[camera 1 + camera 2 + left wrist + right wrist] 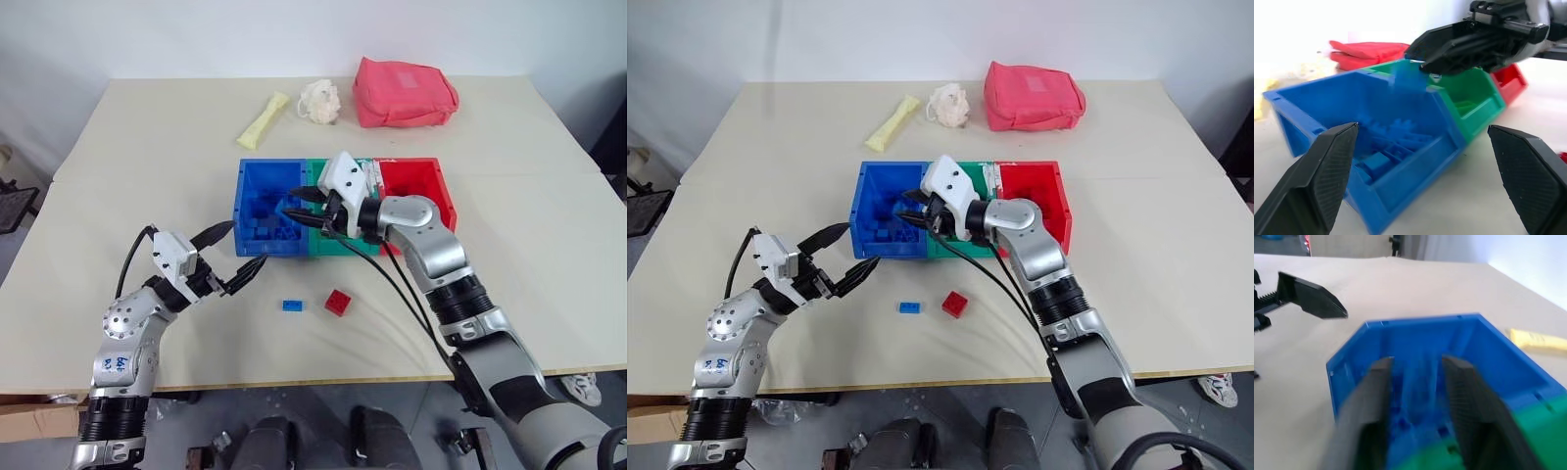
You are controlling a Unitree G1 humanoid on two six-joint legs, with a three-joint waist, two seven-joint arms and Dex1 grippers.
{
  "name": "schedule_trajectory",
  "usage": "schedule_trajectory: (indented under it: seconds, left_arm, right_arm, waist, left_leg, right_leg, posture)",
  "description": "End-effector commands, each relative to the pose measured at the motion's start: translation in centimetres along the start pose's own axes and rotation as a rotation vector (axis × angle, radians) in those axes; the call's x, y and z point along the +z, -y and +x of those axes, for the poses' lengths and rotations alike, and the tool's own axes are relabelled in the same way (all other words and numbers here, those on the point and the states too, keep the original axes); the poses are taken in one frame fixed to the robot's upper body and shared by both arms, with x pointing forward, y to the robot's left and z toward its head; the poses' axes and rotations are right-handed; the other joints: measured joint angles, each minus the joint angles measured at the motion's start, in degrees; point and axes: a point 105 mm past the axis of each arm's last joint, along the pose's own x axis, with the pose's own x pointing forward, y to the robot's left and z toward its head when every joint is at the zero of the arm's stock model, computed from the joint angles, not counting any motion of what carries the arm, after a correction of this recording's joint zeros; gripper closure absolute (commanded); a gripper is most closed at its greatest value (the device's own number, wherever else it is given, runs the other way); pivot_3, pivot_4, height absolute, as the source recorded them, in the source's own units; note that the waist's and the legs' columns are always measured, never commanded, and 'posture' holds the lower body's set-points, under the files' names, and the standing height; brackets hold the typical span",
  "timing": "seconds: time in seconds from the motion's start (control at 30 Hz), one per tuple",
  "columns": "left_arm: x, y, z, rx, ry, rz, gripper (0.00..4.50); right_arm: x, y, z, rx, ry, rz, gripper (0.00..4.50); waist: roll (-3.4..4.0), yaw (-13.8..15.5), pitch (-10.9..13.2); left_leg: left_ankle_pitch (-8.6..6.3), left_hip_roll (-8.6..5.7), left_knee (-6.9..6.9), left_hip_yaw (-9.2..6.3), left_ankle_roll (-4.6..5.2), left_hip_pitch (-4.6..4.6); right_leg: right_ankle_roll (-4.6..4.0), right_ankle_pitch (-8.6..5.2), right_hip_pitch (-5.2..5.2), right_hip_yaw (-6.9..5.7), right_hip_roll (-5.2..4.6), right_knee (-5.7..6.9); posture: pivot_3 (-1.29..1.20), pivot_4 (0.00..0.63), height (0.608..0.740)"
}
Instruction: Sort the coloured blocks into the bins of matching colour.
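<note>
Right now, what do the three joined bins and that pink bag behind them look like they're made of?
The bins: rigid moulded plastic by the look, with smooth, slightly glossy walls and crisp edges. The pink bag: probably soft matte fabric, since it slumps and creases.

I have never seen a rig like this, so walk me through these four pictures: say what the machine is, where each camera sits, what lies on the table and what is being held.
This is a humanoid robot with two arms, each ending in two black fingers. Two pictures come from cameras in its head, looking down at the table. The other two come from cameras on its wrists, looking along the fingers.

On the table stand three joined bins: the blue bin, the green bin and the red bin. In front lie a small blue block and a red block. Farther back are a pink bag, a yellow tube and a white crumpled thing.

The right gripper is over the blue bin, jaws parted, a blurred blue brick just below it, apparently falling. The left gripper is open and empty.
</note>
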Motion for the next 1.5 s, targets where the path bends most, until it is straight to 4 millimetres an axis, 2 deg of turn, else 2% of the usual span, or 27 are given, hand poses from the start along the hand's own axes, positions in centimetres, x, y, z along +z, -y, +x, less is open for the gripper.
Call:
schedule_trajectory:
  seconds: [0.03, 0.17, 0.2, 0.27, 0.33, 0.5, 0.7, 0.93, 1.0, 1.1, 1.2, 1.37, 1.5]
  left_arm:
    - [1.5, -0.2, 0.1, 0.017, 0.038, 0.034, 0.0]
    - [1.8, 0.4, -0.4, -0.047, 0.032, 0.04, 0.0]
    - [1.8, 0.5, -0.5, -0.067, 0.027, 0.038, 0.0]
    - [1.8, 1.0, -0.8, -0.123, 0.021, 0.039, 0.0]
    - [1.5, 2.1, -1.4, -0.253, -0.006, 0.054, 0.0]
    - [0.8, 3.2, -2.3, -0.43, -0.056, 0.038, 0.0]
    - [-0.9, 2.8, -3.0, -0.584, -0.141, 0.043, 0.0]
    - [-1.6, 2.4, -3.7, -0.691, -0.162, 0.034, 0.0]
    - [-1.6, 2.2, -3.8, -0.706, -0.163, 0.033, 0.0]
    - [-1.8, 2.1, -3.9, -0.717, -0.163, 0.027, 0.0]
    - [-1.7, 2.1, -3.8, -0.727, -0.154, 0.03, 0.0]
    - [-1.3, 2.5, -3.5, -0.71, -0.13, 0.043, 0.0]
    - [-1.0, 3.0, -4.0, -0.645, -0.107, 0.054, 0.0]
  right_arm:
    - [1.6, 0.5, -0.5, -0.011, 0.054, -0.056, 1.36]
    - [2.3, 0.4, -1.9, 0.003, 0.074, -0.08, 0.1]
    - [2.3, 0.3, -2.3, 0.01, 0.074, -0.083, 0.05]
    - [2.4, -0.1, -3.1, 0.029, 0.073, -0.081, 0.05]
    - [1.9, -1.1, -5.1, 0.076, 0.059, -0.076, 0.05]
    - [0.2, -2.4, -9.3, 0.1, -0.022, -0.042, 0.05]
    - [-3.1, -5.2, -15.6, 0.122, -0.221, 0.054, 0.05]
    - [-5.8, -6.2, -22.1, 0.008, -0.416, 0.13, 0.05]
    - [-6.0, -6.3, -23.1, -0.014, -0.438, 0.14, 0.05]
    - [-5.9, -6.5, -23.2, -0.02, -0.44, 0.14, 0.05]
    - [-5.7, -6.5, -22.4, -0.013, -0.419, 0.134, 0.05]
    - [-5.5, -6.7, -19.5, 0.023, -0.364, 0.124, 0.05]
    - [-6.2, -6.6, -16.1, 0.044, -0.335, 0.109, 0.05]
  waist:
    - [0.0, -0.08, 0.0]
    - [0.0, -0.07, 0.0]
    - [0.0, -0.09, 0.0]
    - [0.0, -0.25, 0.0]
    - [0.0, -0.1, 0.0]
    - [0.01, 0.31, 0.01]
    - [0.03, 1.02, 0.02]
    - [0.03, 0.97, 0.02]
    - [0.02, 1.2, 0.02]
    - [0.02, 1.29, 0.02]
    - [0.02, 1.33, 0.02]
    - [0.02, 1.33, 0.02]
    - [0.02, 1.2, 0.02]
  left_leg:
    - [0.0, -0.03, 0.0, 0.0, 0.0, 0.0]
    - [0.0, -0.02, 0.0, 0.01, 0.0, 0.0]
    - [0.0, -0.01, 0.0, -0.01, 0.0, 0.0]
    - [0.0, -0.01, 0.0, 0.01, -0.01, 0.0]
    - [-0.01, 0.01, 0.0, 0.02, -0.01, 0.0]
    - [-0.01, 0.0, -0.03, 0.1, -0.02, 0.0]
    - [-0.02, 0.07, -0.01, 0.15, -0.02, -0.01]
    - [-0.02, 0.12, -0.02, 0.31, -0.02, 0.01]
    - [-0.02, 0.13, -0.02, 0.31, -0.02, 0.01]
    - [-0.02, 0.13, 0.03, 0.33, -0.01, 0.01]
    - [-0.01, 0.16, 0.04, 0.34, -0.02, 0.02]
    - [-0.02, 0.17, 0.04, 0.3, -0.02, 0.01]
    - [-0.02, 0.17, 0.03, 0.24, -0.02, 0.0]
  right_leg:
    - [0.0, 0.0, 0.0, 0.02, -0.01, 0.0]
    - [0.0, 0.0, 0.01, 0.01, 0.0, -0.01]
    - [0.0, 0.0, 0.01, 0.02, 0.0, -0.01]
    - [0.0, 0.0, 0.01, 0.02, 0.01, -0.03]
    - [0.0, 0.0, 0.01, 0.02, 0.0, -0.06]
    - [-0.01, 0.0, 0.06, 0.02, -0.03, -0.22]
    - [-0.01, 0.0, 0.14, 0.01, -0.02, -0.42]
    - [0.0, 0.0, 0.13, 0.01, -0.03, -0.45]
    - [0.0, 0.0, 0.13, 0.02, -0.04, -0.46]
    - [0.0, 0.0, 0.15, 0.03, -0.04, -0.47]
    - [0.0, 0.0, 0.15, 0.08, -0.08, -0.46]
    - [0.0, 0.0, 0.14, 0.16, -0.13, -0.47]
    - [0.0, 0.0, 0.14, 0.25, -0.19, -0.48]
  posture:
    - [0.0, 0.15, 0.74]
    - [0.0, 0.15, 0.74]
    - [0.0, 0.15, 0.74]
    - [0.0, 0.15, 0.74]
    - [0.0, 0.15, 0.74]
    - [0.0, 0.15, 0.74]
    - [0.0, 0.15, 0.74]
    - [0.0, 0.15, 0.74]
    - [0.0, 0.15, 0.74]
    - [0.0, 0.15, 0.74]
    - [0.0, 0.15, 0.74]
    - [0.0, 0.15, 0.74]
    - [0.0, 0.15, 0.74]
